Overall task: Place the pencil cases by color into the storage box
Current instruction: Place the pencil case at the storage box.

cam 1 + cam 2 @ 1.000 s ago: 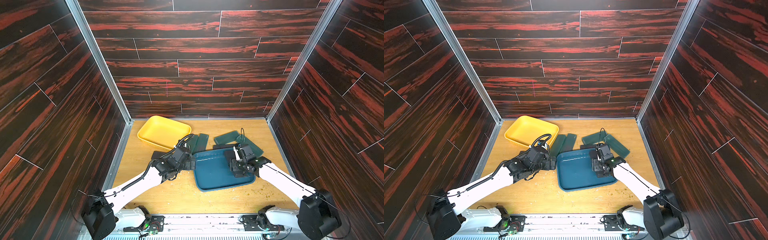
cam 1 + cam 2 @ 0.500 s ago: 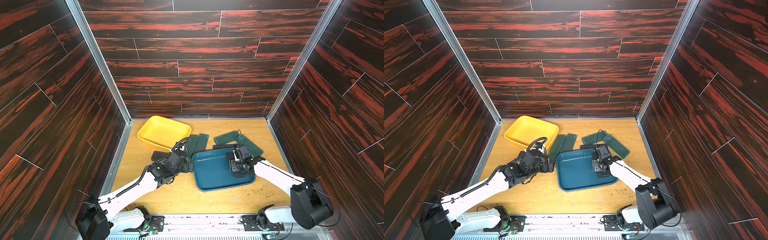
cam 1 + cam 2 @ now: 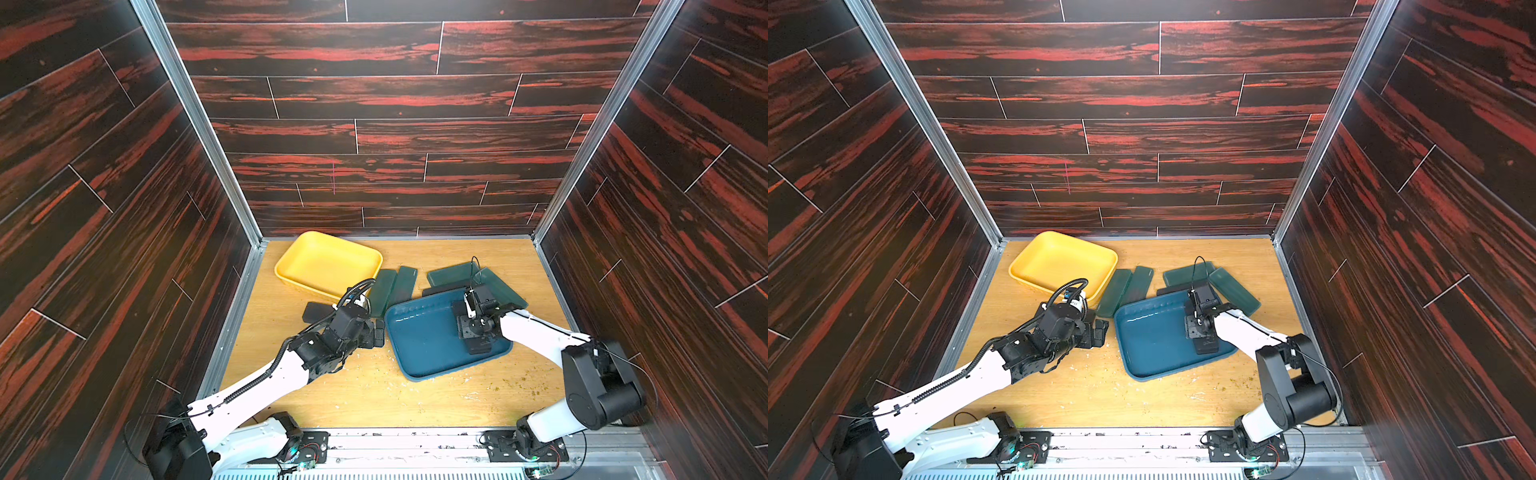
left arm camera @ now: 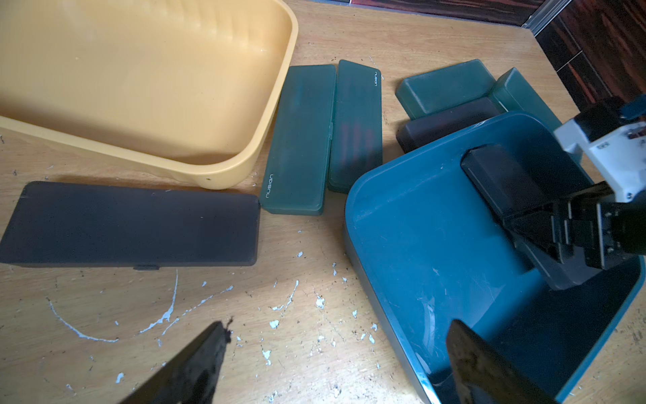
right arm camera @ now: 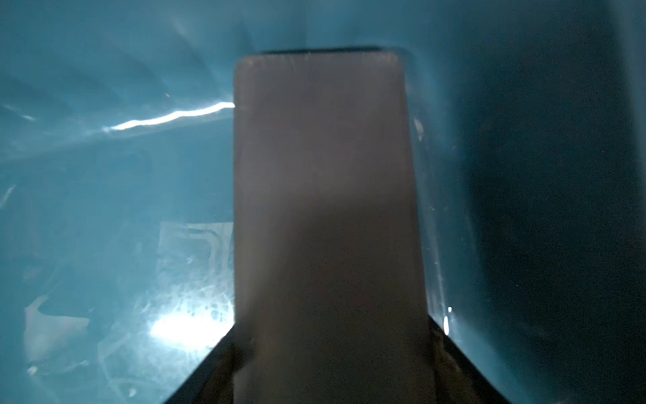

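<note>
Right gripper pinches a black case inside the blue tray. Left gripper spread, empty, hanging over bare table by the tray's 9 o'clock rim. Yellow tray empty. Outside: four green cases, two black. Sorting barely begun. Open floor toward 6 o'clock; cases crowd the tray's 12 o'clock rim.

A black pencil case is lying flat on the wooden table, just beside the yellow tray. The right gripper is clamping another black case inside the blue tray.
</note>
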Motion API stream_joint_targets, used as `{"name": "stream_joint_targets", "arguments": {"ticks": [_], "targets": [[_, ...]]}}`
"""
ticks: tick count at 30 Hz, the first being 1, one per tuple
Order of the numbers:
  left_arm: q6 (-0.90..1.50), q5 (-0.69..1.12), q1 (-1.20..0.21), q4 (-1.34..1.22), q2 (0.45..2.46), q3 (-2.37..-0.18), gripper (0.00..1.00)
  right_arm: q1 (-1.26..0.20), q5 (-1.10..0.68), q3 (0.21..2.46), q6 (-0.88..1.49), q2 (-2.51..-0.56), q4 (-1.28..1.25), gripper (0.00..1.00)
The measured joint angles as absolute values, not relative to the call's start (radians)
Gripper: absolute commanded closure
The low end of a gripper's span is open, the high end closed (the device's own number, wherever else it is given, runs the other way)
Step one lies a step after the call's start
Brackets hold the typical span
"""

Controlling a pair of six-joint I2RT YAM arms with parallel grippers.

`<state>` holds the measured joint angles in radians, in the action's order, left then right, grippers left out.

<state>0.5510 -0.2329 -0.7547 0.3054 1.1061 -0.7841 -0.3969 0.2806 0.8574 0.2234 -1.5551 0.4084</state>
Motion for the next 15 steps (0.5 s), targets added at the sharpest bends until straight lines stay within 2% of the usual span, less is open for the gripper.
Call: {"name": "stream_joint_targets", "arguments": {"ticks": [6, 15], "targets": [[0.561, -0.245, -0.755, 0.302, 1.084, -0.781, 0.01, -0.397, 0.281, 0.86, 0.224, -1.598, 0.431, 0.34], [0.606, -0.297, -0.755, 0.337, 1.071, -0.781, 0.0, -0.397, 0.286, 0.884, 0.231, -1.604, 0.474, 0.21]]}}
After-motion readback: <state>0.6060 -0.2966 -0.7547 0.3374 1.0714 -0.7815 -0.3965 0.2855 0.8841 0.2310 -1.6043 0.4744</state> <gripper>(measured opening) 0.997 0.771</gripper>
